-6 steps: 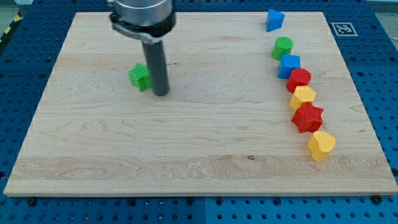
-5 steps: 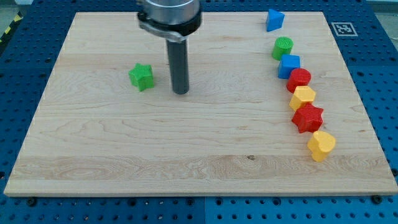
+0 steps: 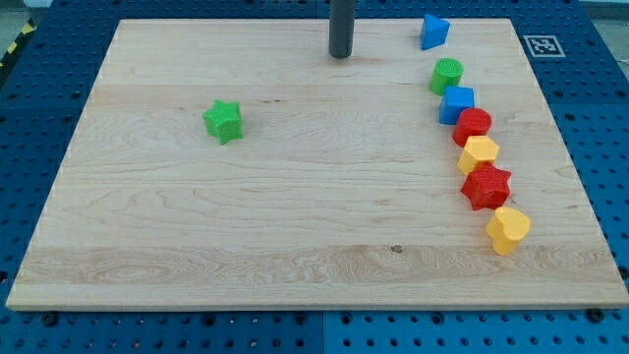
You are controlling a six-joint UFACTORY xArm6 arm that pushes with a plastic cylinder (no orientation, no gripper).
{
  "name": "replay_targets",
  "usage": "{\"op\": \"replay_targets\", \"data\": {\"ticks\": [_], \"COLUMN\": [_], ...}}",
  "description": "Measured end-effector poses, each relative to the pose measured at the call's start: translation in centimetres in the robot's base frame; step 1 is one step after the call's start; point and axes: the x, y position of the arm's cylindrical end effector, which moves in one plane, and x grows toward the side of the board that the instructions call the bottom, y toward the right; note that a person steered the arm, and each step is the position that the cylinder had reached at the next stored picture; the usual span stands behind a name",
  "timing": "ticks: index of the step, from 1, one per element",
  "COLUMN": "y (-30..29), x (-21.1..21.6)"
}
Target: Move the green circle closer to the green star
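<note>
The green circle (image 3: 446, 75) sits near the view's top right, at the head of a curved row of blocks. The green star (image 3: 224, 120) lies alone at the view's left centre. My tip (image 3: 341, 55) rests on the board near the top edge, left of the green circle and well up and right of the green star. It touches no block.
A blue block (image 3: 434, 30) sits at the top right. Below the green circle run a blue cube (image 3: 457, 103), a red block (image 3: 473, 124), a yellow block (image 3: 479, 152), a red star (image 3: 486, 186) and a yellow block (image 3: 508, 229). The wooden board (image 3: 295, 256) lies on a blue pegboard.
My tip has moved from just right of the green star up and right to the board's top edge. No block has moved.
</note>
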Motion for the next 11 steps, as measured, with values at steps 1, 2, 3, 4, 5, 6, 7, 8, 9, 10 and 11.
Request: {"op": "replay_targets", "data": {"ticks": [1, 2, 3, 4, 5, 6, 7, 8, 9, 10, 11], "y": [4.1, 9.4, 13.1, 15.2, 16.4, 16.4, 16.3, 15.8, 15.5, 15.6, 15.6], "x": [0.0, 0.0, 0.0, 0.9, 2.4, 2.5, 4.0, 4.5, 5.1, 5.8, 6.0]}}
